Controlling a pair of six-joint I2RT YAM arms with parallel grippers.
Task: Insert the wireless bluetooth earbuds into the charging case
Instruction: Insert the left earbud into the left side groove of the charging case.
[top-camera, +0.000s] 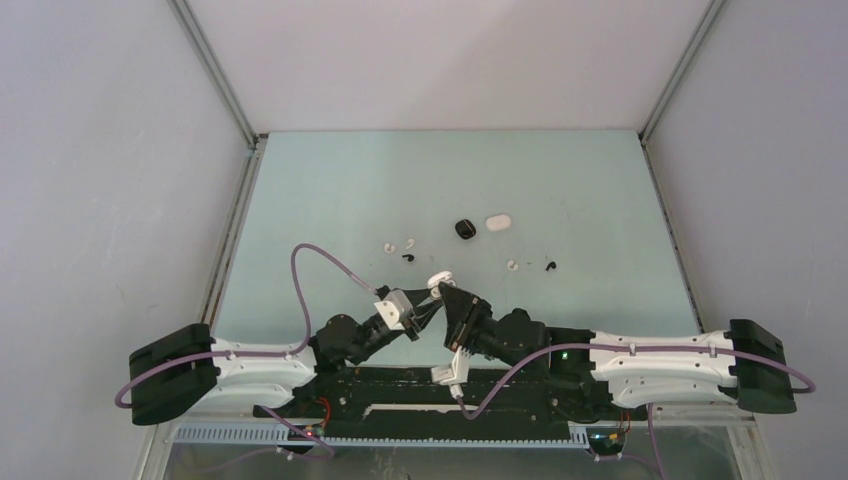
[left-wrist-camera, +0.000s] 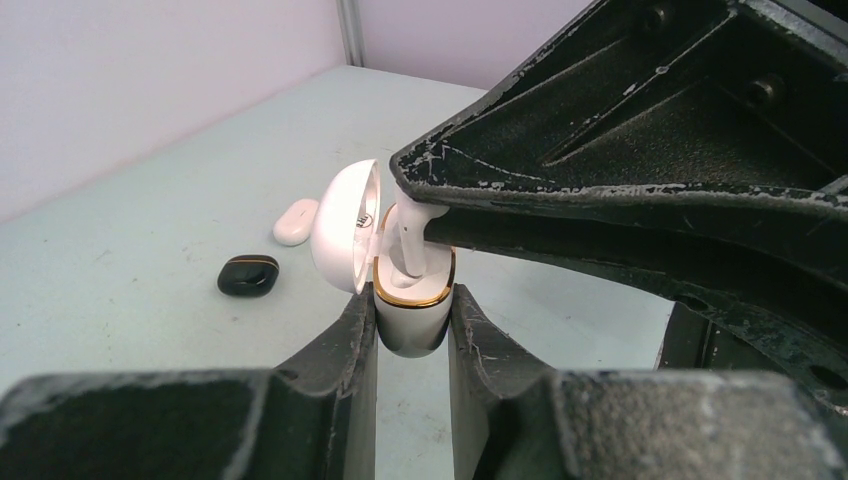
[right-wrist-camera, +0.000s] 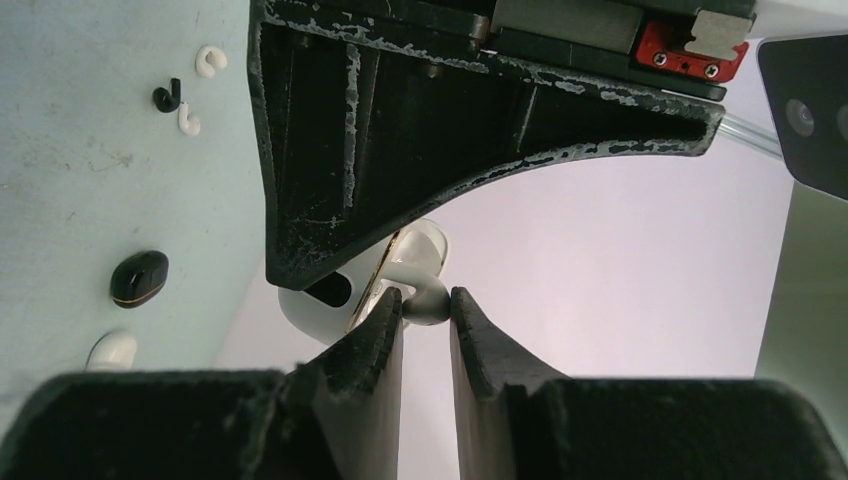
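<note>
White earbud (left-wrist-camera: 408, 238), pinched in my right gripper (right-wrist-camera: 427, 303), sits partly in the open case (left-wrist-camera: 410, 325) clamped by the left gripper (left-wrist-camera: 412, 300), near centre; next I'd push it home, then release.

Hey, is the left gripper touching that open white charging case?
Touching. The left wrist view shows the left gripper closed on the open white charging case, jaws pressed against both sides of its lower shell.

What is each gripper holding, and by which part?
The left gripper clamps the open white charging case by its lower body. The right gripper pinches a white earbud by its rounded end, the rest pointing into the case.
</note>
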